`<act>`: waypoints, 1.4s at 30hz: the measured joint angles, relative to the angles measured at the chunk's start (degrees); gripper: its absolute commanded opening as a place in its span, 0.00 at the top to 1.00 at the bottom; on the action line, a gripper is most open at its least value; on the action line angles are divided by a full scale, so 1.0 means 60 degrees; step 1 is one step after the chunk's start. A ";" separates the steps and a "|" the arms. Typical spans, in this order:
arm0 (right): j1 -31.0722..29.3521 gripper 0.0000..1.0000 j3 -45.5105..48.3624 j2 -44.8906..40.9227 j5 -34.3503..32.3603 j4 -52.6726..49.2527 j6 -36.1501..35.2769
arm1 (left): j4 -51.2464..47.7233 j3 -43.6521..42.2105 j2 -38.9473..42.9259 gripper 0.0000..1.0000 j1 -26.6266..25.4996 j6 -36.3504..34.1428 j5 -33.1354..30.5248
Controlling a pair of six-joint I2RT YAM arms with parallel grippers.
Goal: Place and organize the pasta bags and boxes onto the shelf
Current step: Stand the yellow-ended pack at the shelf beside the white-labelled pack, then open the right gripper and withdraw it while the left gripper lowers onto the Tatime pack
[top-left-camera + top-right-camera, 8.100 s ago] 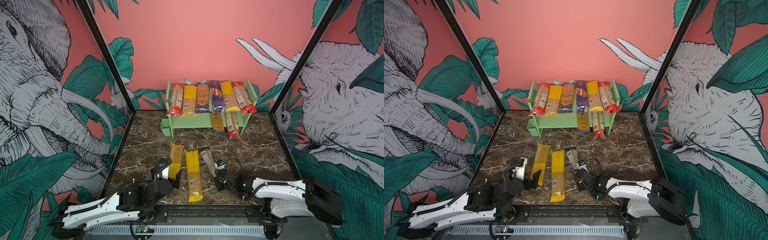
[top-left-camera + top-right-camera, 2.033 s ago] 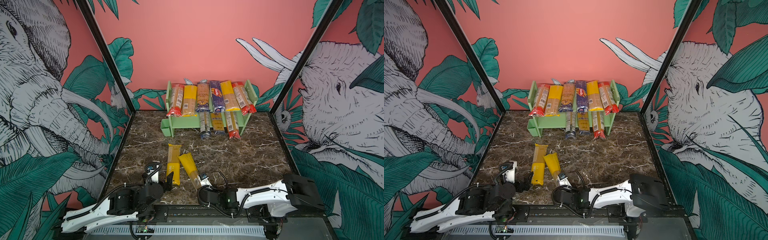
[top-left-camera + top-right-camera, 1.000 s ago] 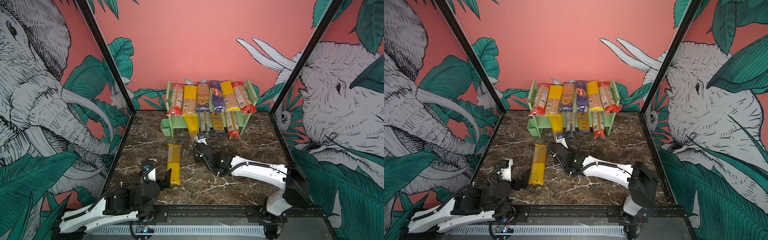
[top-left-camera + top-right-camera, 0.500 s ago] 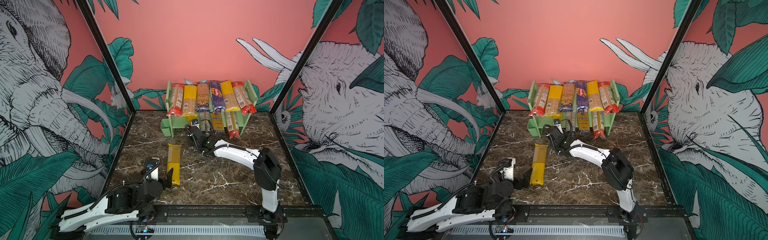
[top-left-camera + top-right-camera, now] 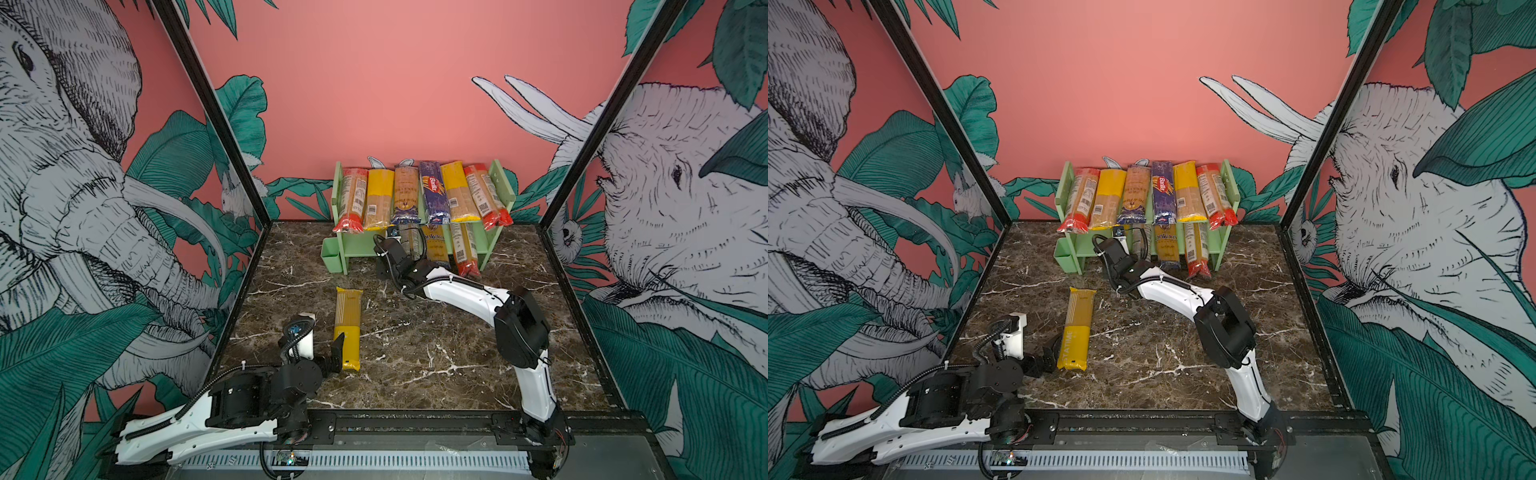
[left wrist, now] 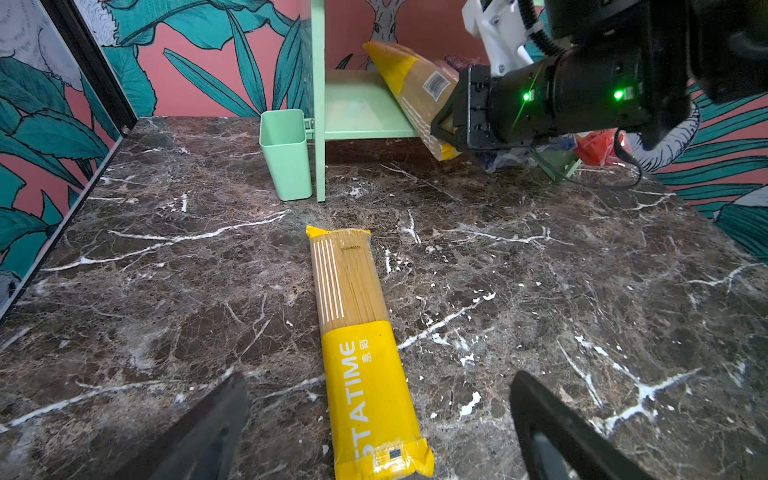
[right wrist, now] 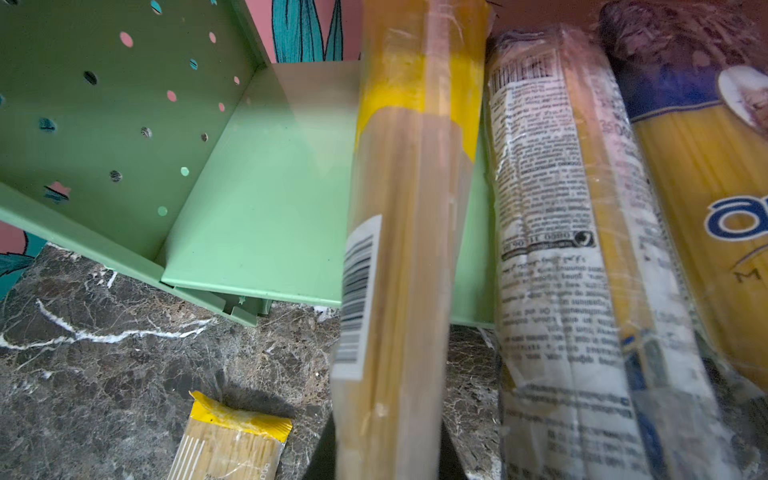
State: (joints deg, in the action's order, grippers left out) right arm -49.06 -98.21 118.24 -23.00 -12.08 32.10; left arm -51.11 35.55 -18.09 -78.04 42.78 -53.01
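Note:
The pale green shelf [image 5: 496,183] [image 5: 1228,178] stands at the back wall with several pasta packets across its top tier. Three more lie on the right of its lower board [image 7: 266,187]. My right gripper [image 5: 388,249] [image 6: 446,133] [image 7: 388,457] is shut on a clear, yellow-ended packet [image 6: 415,91] [image 7: 399,249]. The packet is tilted, with its far end over the lower board, left of those three. Another yellow packet [image 5: 348,328] [image 5: 1076,328] [image 6: 357,332] lies on the marble. My left gripper [image 5: 322,353] [image 6: 380,415] stands open at its near end, holding nothing.
A small green cup [image 5: 331,257] [image 6: 286,153] hangs on the shelf's left side. Printed wall panels with black corner posts [image 5: 216,124] close in the marble table on three sides. A black rail [image 5: 415,419] runs along the table's front edge.
The right arm has carried its yellow-ended packet from the table's front to the shelf and pushed it further onto the lower tier. The left gripper has barely moved.

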 measured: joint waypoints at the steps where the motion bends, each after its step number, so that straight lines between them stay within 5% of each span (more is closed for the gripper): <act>1: 0.0000 0.62 0.0004 0.0000 0.0015 0.0007 0.0040 | 0.0000 0.0000 0.0000 0.01 0.0000 0.0000 0.0004; 6: 0.0004 0.21 0.0295 -0.0062 0.0011 0.0641 0.0168 | 0.0004 0.0000 0.0000 0.01 0.0000 0.0004 0.0007; 13: 0.0011 0.06 0.0823 -0.0423 0.0182 0.1107 0.0251 | 0.0004 0.0000 0.0000 0.01 0.0000 0.0011 0.0011; 31: -0.0426 0.01 0.2619 -0.2353 0.0739 0.1330 0.0419 | 0.0015 -0.0401 -0.0554 0.01 0.0000 0.0699 0.0044; 42: -0.1392 0.01 0.5289 -0.5056 0.0627 0.0962 0.0692 | 0.0284 -0.1213 -0.1304 0.01 0.0000 0.1654 0.0288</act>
State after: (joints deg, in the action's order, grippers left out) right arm -57.41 -66.48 87.90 -19.25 -6.31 36.25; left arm -49.41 28.27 -25.91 -78.04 52.71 -51.29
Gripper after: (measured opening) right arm 0.987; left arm 0.994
